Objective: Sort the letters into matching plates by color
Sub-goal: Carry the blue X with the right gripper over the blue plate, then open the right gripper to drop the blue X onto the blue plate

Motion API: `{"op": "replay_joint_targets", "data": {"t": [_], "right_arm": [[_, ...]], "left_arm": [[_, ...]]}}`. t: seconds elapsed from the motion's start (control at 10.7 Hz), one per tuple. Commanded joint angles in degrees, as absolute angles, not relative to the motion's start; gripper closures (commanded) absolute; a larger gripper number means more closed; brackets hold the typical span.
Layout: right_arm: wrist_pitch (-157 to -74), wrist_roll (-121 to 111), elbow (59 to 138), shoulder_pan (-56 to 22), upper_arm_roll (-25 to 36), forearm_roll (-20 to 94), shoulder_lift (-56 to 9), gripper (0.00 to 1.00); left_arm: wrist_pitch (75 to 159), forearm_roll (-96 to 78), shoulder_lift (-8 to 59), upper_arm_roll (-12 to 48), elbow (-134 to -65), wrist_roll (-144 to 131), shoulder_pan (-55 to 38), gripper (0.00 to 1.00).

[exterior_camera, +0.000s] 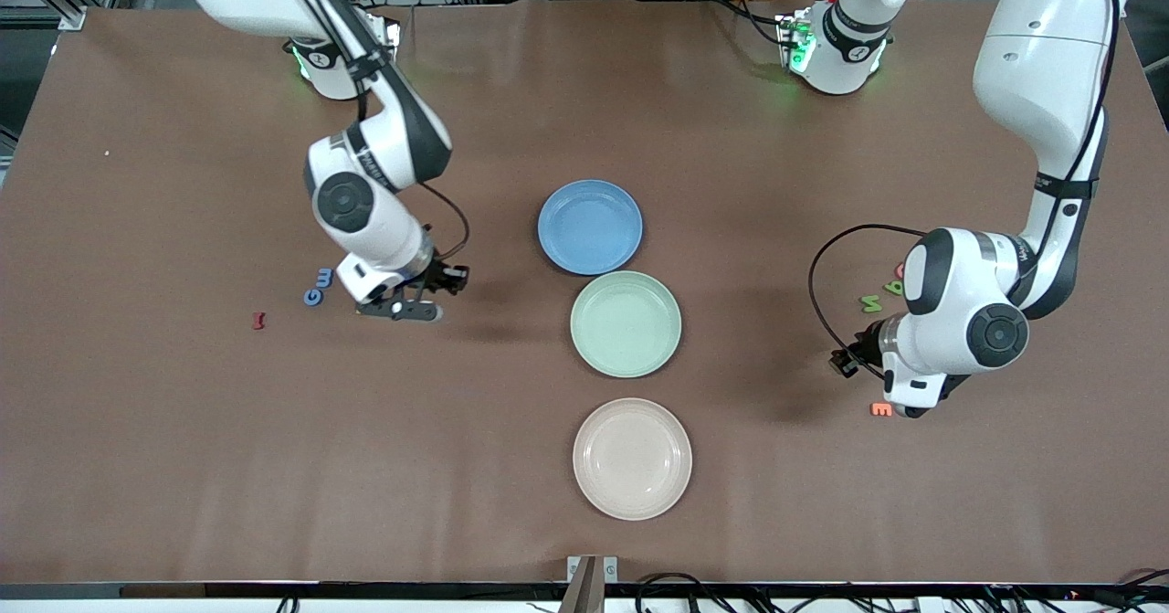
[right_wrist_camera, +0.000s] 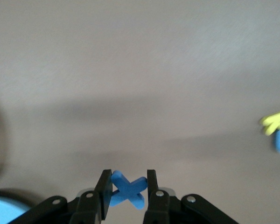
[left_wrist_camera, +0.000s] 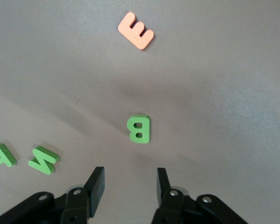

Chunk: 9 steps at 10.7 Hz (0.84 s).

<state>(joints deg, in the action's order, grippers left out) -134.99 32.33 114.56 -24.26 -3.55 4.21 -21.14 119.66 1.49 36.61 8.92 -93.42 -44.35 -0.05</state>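
While right gripper (right_wrist_camera: 126,186) clamps blue X (right_wrist_camera: 127,188) mid-left of frame, next: carry to blue plate (exterior_camera: 590,227). Left gripper (left_wrist_camera: 130,184) half-open above green B (left_wrist_camera: 139,129).

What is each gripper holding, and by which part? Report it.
Right gripper pinches a blue letter X across its middle. Left gripper is open and holds nothing, above the green letter B.

Even overhead light, soft shadows under both arms, wrist views slightly blurred
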Motion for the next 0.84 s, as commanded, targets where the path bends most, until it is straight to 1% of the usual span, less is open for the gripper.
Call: {"op": "replay_joint_targets", "data": {"t": [0.0, 0.09, 0.19, 0.28, 0.47, 0.65, 0.75], "right_arm": [[-134.30, 43.83, 114.09, -31.97, -3.16, 4.75, -20.74, 0.80], [-134.21, 47.34, 112.86, -34.25, -3.34, 4.75, -21.44, 0.80], [-134.12, 51.46, 110.33, -36.02, -4.99, 4.49, -23.45, 0.80], [-134.12, 55.59, 107.87, -37.60, -6.14, 3.79, -25.64, 0.80], [-134.12, 59.04, 103.64, -41.12, -6.15, 2.90, -29.95, 0.79], [-134.21, 63.09, 101.08, -43.06, -6.15, 0.02, -33.56, 0.79], [-134.30, 63.71, 101.07, -43.24, -6.15, -1.13, -34.36, 0.79]], "left_arm": [[121.28, 2.99, 37.97, 8.88, -92.99, -47.20, -0.36, 0.45], [121.38, 2.99, 38.06, 8.88, -92.99, -46.59, 0.17, 0.42], [121.46, 3.08, 38.14, 8.88, -93.08, -45.28, 0.26, 0.41], [121.46, 3.08, 38.32, 8.88, -93.08, -42.74, 0.70, 0.41], [122.78, 2.99, 38.15, 9.14, -93.43, -40.35, 2.28, 0.41], [127.06, 2.99, 38.15, 9.23, -95.43, -40.34, 1.76, 0.41], [129.53, 2.99, 37.97, 9.23, -96.93, -40.17, 1.84, 0.41]]}}
